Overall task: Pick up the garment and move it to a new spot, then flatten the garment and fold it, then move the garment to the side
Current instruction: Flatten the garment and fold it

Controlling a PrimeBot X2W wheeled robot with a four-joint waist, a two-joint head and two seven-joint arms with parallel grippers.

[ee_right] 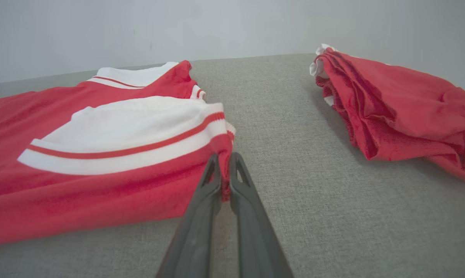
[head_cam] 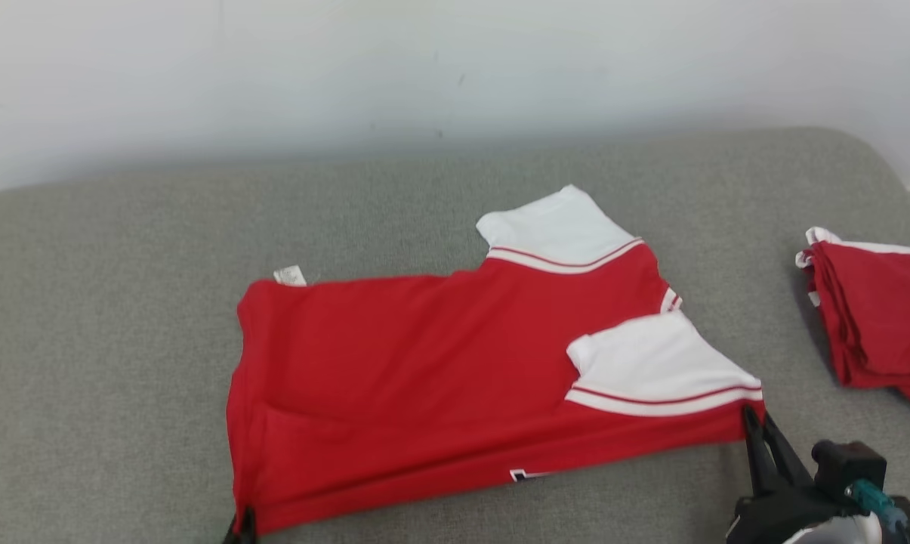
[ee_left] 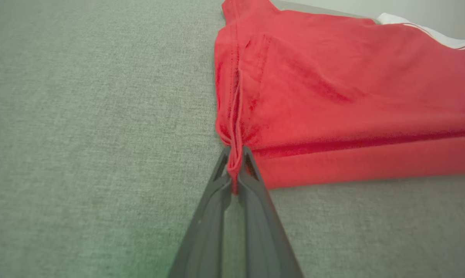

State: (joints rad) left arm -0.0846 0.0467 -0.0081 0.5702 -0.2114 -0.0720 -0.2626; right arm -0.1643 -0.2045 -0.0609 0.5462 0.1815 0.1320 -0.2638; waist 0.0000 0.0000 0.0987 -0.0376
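- A red short-sleeved jersey-knit garment (head_cam: 424,355) lies spread on a grey woven-fabric padded surface (head_cam: 122,302). It sits right of the middle, with its hem toward the left and its sleeves toward the right.
- Both sleeves are white with a thin red stripe along the seam. The far sleeve (head_cam: 553,227) points toward the pale wall (head_cam: 424,60), and the near sleeve (head_cam: 651,359) lies on top of the red body.
- A small white sewn-in label (head_cam: 290,276) pokes out at the far hem corner. It carries faint grey marks, too small to read.
- A small black-and-white printed mark (head_cam: 526,474) peeks out at the near edge, mostly tucked under, and no letters can be made out.
- I see no brand name or legible writing anywhere on the cloth.
- The left gripper (ee_left: 236,154) has its two dark fingers closed on the near hem corner, and red cloth bunches up between the tips.
- The right gripper (ee_right: 224,162) is clamped on the near right corner, just below the striped white sleeve. A pinch of red fabric is squeezed between its fingers.
- In the left wrist view a long crease runs along the near edge of the garment.
- A second red garment with white trim, loosely folded (head_cam: 877,325), rests on the same surface well apart to the right, touching neither claw.
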